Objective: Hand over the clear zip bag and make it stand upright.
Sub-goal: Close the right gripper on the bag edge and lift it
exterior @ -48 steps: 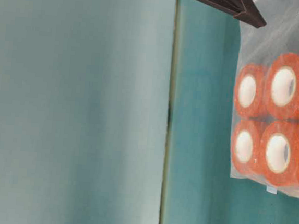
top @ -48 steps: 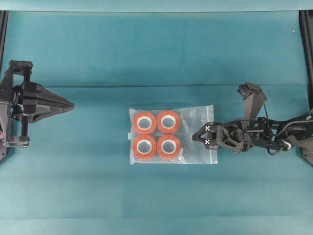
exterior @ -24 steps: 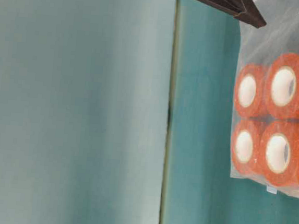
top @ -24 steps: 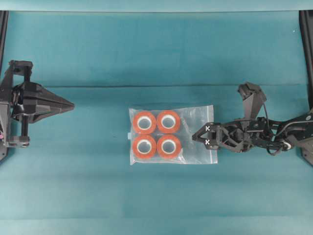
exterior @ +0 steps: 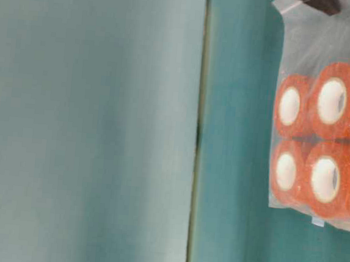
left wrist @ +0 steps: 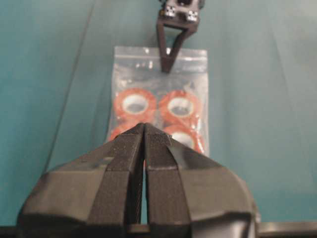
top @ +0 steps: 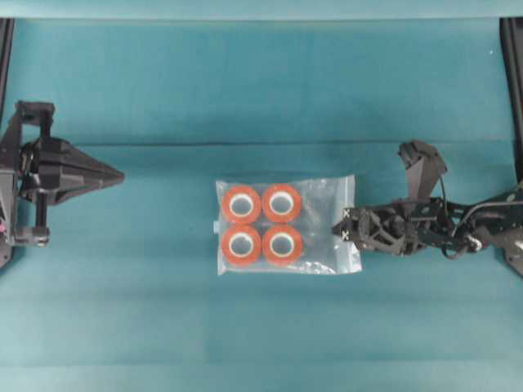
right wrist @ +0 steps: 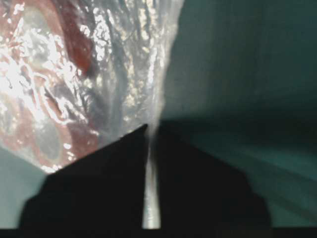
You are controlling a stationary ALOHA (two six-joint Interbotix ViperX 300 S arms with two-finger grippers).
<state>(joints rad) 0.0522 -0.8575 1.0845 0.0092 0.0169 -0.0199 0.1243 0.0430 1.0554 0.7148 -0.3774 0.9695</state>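
Observation:
The clear zip bag [top: 325, 204] lies flat mid-table, with orange rolls [top: 261, 224] showing through it. My right gripper [top: 337, 226] is shut on the bag's right, zip-strip edge. In the right wrist view the film [right wrist: 114, 64] runs pinched between the dark fingers [right wrist: 198, 183]. The left wrist view shows the right gripper [left wrist: 167, 69] tip on the far edge of the bag [left wrist: 198, 89]. My left gripper [top: 121, 174] is far to the left, shut and holding nothing, its tips [left wrist: 144, 126] pointing at the bag. The table-level view shows the bag [exterior: 304, 50] from the side.
The teal table cloth [top: 261, 90] spreads around the bag. Black frame posts [top: 513, 73] stand at the left and right table edges. A fold line in the cloth [top: 245, 144] runs across behind the bag.
My right gripper went from open over the bag's right edge to shut on it, and the film there has puckered. The left arm has not moved.

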